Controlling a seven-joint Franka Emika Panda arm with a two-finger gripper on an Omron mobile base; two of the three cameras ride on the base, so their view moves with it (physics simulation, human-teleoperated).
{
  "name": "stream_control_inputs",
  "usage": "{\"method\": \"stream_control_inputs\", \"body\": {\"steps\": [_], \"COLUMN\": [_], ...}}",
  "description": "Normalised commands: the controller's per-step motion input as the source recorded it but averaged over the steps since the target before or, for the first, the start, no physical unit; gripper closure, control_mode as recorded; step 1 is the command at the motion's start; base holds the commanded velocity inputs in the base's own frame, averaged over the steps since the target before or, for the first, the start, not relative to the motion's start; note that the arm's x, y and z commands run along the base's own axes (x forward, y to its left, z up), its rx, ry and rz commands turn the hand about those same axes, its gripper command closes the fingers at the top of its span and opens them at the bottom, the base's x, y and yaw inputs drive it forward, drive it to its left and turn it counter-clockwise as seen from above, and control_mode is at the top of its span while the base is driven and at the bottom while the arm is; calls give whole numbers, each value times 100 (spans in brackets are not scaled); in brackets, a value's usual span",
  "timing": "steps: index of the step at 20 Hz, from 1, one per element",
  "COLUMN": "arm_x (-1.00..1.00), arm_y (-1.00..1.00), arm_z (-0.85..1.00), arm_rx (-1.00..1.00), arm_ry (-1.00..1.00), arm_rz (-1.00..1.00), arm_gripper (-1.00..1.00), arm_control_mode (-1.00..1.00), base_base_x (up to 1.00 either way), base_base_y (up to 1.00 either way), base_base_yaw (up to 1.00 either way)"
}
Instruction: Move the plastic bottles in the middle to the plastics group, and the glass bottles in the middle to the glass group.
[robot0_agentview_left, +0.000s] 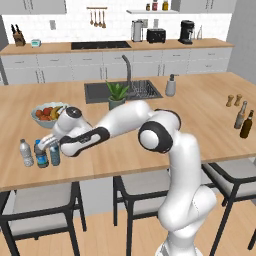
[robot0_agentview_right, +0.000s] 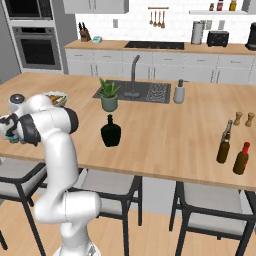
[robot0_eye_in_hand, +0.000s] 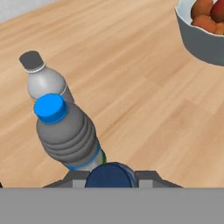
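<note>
Three small plastic bottles stand close together at the near left edge of the worktop (robot0_agentview_left: 150, 150): a greyish-clear bottle (robot0_agentview_left: 26, 153), a dark-blue-labelled bottle (robot0_agentview_left: 41, 154), and the pale-blue water bottle (robot0_agentview_left: 54, 153) just beside it, under the claw (robot0_agentview_left: 50, 142). From the hand view, a dark blue cap (robot0_eye_in_hand: 110, 175) sits between the fingers at the bottom edge, so the claw appears clenched on the pale-blue water bottle, though the contact itself is partly cut off. Judged placement: at the plastics group, release pending. Risk: the held bottle stands almost touching its neighbour, so a sideways withdrawal could topple both; the worktop edge is near. Outstanding items: the black flask (robot0_agentview_right: 110, 131) stands mid-worktop by the potted plant (robot0_agentview_right: 109, 94); the brown beer bottle (robot0_agentview_right: 241, 158) stands far right near the tall glass bottle (robot0_agentview_right: 224, 142).
</note>
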Motion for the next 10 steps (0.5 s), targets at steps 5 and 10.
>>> {"method": "stream_control_inputs", "body": {"steps": [5,10], "arm_x": [13,5], "arm_y": [0,0], "arm_z": [-51,-33], "arm_rx": [0,0], "arm_ry": [10,11], "arm_rz": [0,0], "arm_gripper": [100,100], "arm_control_mode": [-100,-100], "base_base_x": [0,0], "base_base_y": [0,0], "base_base_yaw": [0,0]}}
